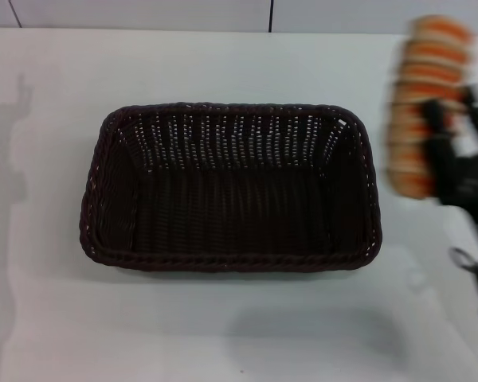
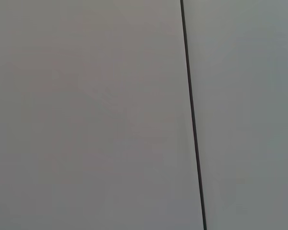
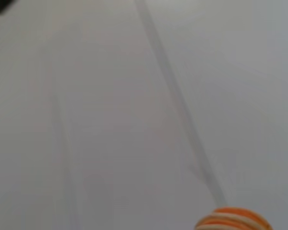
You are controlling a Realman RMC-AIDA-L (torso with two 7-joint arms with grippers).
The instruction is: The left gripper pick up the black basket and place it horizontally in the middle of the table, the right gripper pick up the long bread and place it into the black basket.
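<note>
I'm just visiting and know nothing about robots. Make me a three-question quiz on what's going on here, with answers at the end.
1. True or false: the long bread already lies inside the black basket.
2. Which gripper holds the bread? A) the left gripper B) the right gripper C) neither
3. Fill in: the basket rests with its long side running across the white ____.

Key
1. False. The loaf is held up beside the basket's right end, and the basket is empty.
2. B. The right gripper is closed on the loaf; the left gripper is out of the head view.
3. table.
</note>
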